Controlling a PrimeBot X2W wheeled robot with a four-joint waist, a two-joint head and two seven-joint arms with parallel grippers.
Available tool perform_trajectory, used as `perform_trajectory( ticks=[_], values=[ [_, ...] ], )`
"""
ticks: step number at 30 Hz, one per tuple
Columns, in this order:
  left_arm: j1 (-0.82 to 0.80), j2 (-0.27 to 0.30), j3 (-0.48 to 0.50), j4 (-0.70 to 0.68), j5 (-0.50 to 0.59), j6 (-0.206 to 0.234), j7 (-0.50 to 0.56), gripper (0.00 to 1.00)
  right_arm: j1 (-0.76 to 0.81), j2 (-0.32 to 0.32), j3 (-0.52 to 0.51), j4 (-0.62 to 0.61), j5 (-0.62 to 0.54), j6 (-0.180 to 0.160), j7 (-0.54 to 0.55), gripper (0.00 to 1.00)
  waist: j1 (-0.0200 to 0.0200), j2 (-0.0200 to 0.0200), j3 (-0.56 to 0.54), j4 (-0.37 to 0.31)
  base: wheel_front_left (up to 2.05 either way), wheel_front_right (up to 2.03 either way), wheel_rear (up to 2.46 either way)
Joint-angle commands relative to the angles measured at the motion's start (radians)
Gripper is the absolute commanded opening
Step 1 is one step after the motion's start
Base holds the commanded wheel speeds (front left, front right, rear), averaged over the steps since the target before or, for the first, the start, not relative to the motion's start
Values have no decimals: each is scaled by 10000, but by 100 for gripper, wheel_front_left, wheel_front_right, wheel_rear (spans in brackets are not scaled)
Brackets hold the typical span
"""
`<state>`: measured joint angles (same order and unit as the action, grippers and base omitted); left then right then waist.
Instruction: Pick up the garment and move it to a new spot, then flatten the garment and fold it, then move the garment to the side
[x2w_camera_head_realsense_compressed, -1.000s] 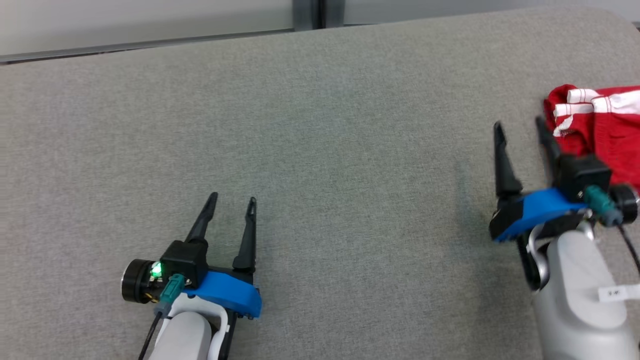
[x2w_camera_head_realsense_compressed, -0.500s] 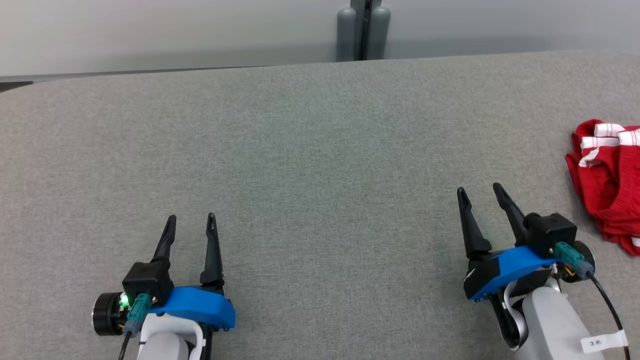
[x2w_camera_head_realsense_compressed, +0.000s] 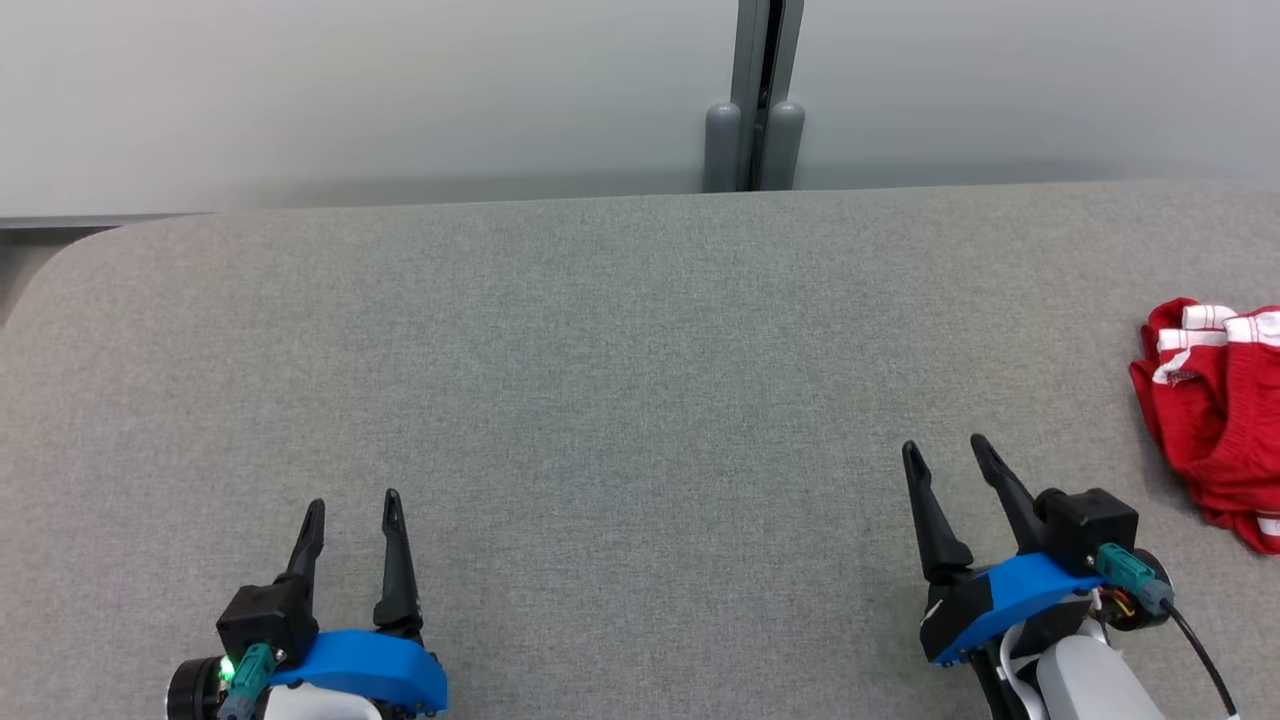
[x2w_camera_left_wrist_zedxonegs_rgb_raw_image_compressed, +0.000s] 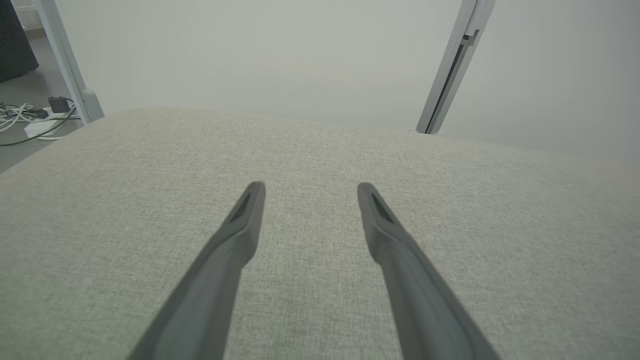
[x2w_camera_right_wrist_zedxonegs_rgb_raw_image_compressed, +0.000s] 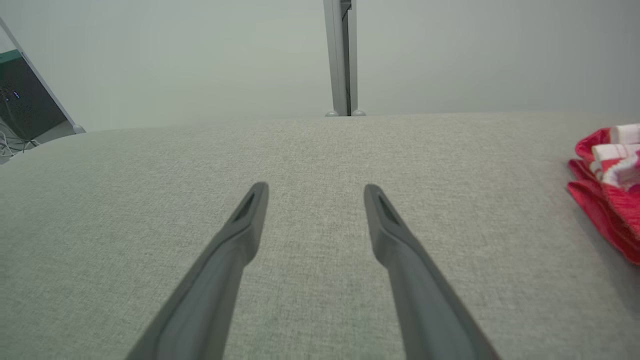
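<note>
The garment (x2w_camera_head_realsense_compressed: 1215, 420) is a red piece with white stripes, folded into a small bundle at the right edge of the grey table (x2w_camera_head_realsense_compressed: 620, 380); part of it runs out of the head view. In the right wrist view the garment (x2w_camera_right_wrist_zedxonegs_rgb_raw_image_compressed: 607, 185) lies at the right edge, off to the side of the fingers. My right gripper (x2w_camera_head_realsense_compressed: 942, 452) stands open at the lower right, a short way left of the garment and apart from it, with nothing between its fingers. At the lower left my left gripper (x2w_camera_head_realsense_compressed: 352, 505) is open and holds nothing.
The table's far edge meets a pale wall with a grey vertical post (x2w_camera_head_realsense_compressed: 755, 100). The table's left corner is rounded (x2w_camera_head_realsense_compressed: 60, 270). Beyond it on the floor lie cables (x2w_camera_left_wrist_zedxonegs_rgb_raw_image_compressed: 25, 117). A dark cabinet (x2w_camera_right_wrist_zedxonegs_rgb_raw_image_compressed: 25, 100) stands past the left end.
The head camera has tilted up, so the whole picture shifted down. Both arms have drawn back toward me; the right gripper, close beside the garment a second ago, is farther from it.
</note>
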<state>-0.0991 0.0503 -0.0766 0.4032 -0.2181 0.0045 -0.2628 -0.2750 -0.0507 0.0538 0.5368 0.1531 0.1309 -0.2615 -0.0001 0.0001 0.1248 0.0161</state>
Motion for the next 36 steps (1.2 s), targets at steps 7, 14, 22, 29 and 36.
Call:
perform_trajectory(
  ticks=[7, 14, 22, 29, 36],
  values=[
    [426, 4, 162, 102, -124, -111, -24, 100, 566, -9, 76, 61, 239, -2, -40, 100, 1, -1, -527, -104, 0, 0, 0],
    [687, 4, 250, 244, -581, -328, -24, 100, 752, -9, 237, 18, 305, -2, -40, 100, 1, -1, -779, -151, 0, 0, 0],
    [730, -16, 378, 535, -1137, -357, 253, 0, 662, 4, 76, 280, 804, -2, 263, 0, 1, -1, -805, -150, 0, 0, 0],
    [651, -14, 517, 308, -2401, -455, 586, 0, 781, 3, -81, -64, 2167, -2, 595, 0, 1, -1, -829, -150, 0, 0, 0],
    [580, -11, 632, 89, -3557, -548, 883, 0, 889, 3, -217, -388, 3413, -2, 884, 0, 1, -1, -852, -151, 0, 0, 0]
  ],
)
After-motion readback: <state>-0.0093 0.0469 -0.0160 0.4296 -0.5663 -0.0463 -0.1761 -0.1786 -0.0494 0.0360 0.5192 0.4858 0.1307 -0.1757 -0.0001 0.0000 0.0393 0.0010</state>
